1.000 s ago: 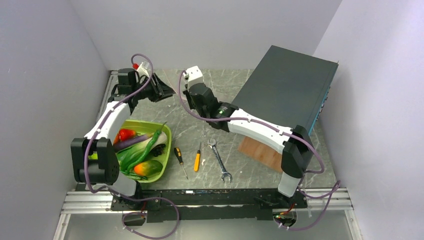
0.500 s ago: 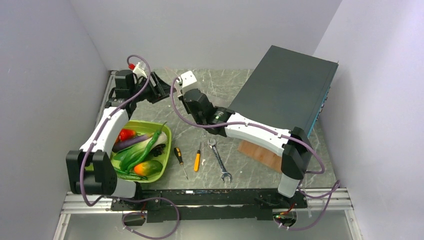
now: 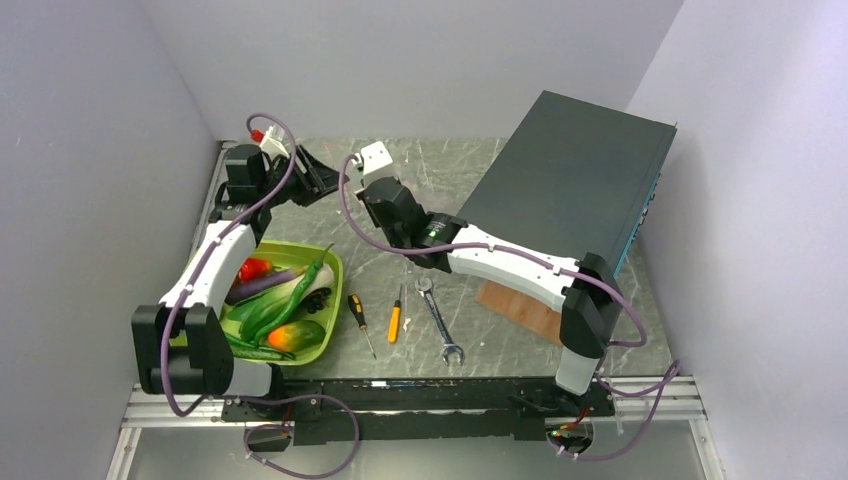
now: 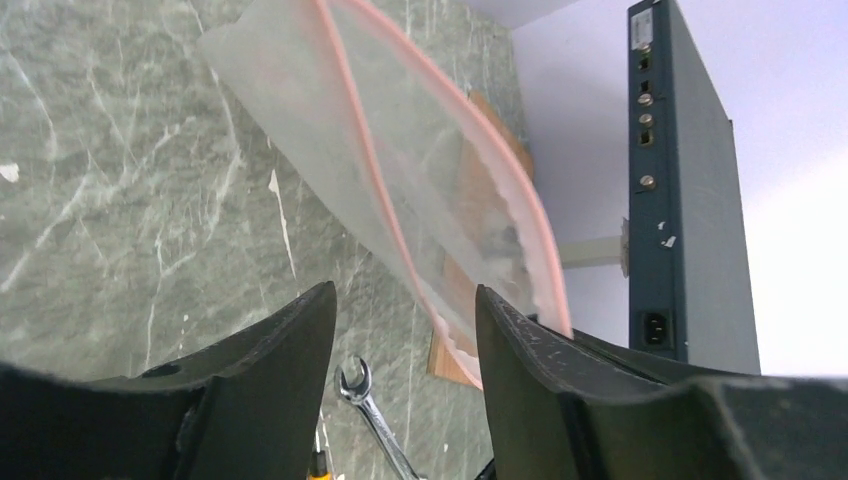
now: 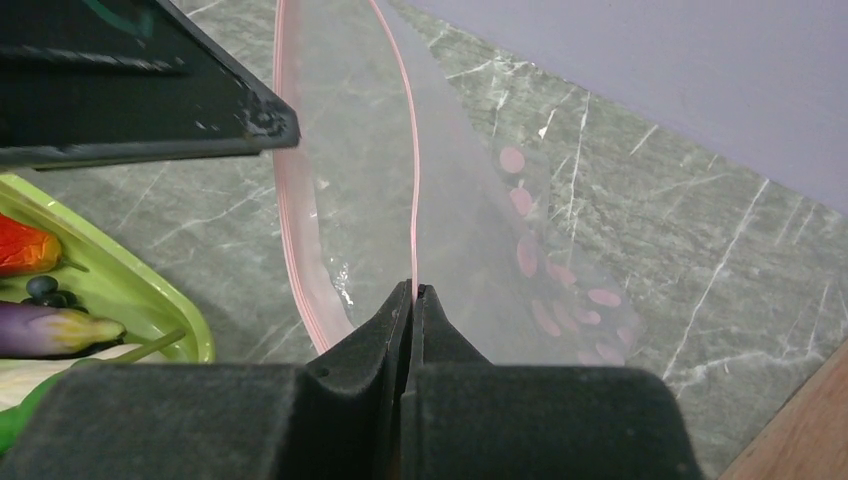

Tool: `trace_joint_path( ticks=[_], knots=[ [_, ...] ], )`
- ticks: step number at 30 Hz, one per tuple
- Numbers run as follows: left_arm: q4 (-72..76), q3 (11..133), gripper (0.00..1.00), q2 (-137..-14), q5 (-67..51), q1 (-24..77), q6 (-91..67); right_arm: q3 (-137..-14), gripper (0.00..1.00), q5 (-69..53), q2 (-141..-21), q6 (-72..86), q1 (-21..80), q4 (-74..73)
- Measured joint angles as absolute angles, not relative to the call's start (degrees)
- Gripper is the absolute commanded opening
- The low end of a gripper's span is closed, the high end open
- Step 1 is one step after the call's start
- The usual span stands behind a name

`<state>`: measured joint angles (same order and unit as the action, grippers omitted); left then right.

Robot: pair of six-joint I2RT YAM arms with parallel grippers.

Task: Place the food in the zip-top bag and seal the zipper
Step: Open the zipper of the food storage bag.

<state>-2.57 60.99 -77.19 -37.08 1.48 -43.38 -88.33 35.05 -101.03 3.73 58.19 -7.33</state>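
Clear zip-top bag (image 5: 470,200) aloft, mouth open — zipper (image 5: 413,180) unsealed; food (image 3: 280,300) in tray (image 3: 290,246), near-L.

Two screwdrivers (image 3: 356,310), one wrench (image 3: 440,322), one bag (image 5: 470,230)

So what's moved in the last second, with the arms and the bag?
Neither gripper moved much. The right one is now shut on the zipper of the zip-top bag; the earlier view is too distant to show if that grip is new. The food, green tray, screwdrivers, wrench and dark box stayed put.
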Motion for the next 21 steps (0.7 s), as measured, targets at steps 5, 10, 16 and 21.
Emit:
trace_joint_path(
  ticks=[5, 10, 16, 21],
  knots=[
    [-2.63, 61.04, 0.4, -81.12, -39.11, 1.48, -43.75, -88.44, 0.0, 34.96, -101.03, 3.9, 58.57, -7.38],
    [-3.51, 62.22, 0.07, -82.54, -40.16, 1.93, -43.22, -88.44, 0.02, 35.0, -101.06, 3.9, 59.09, -7.57],
    [-4.32, 63.29, 0.0, -82.54, -40.23, 2.9, -42.57, -92.95, 0.29, 35.27, -103.48, 4.34, 59.42, -11.35],
    [-5.19, 63.77, 0.0, -82.52, -40.23, 4.05, -42.02, -102.48, 0.33, 36.32, -108.86, 4.12, 59.29, -17.26]
  ],
)
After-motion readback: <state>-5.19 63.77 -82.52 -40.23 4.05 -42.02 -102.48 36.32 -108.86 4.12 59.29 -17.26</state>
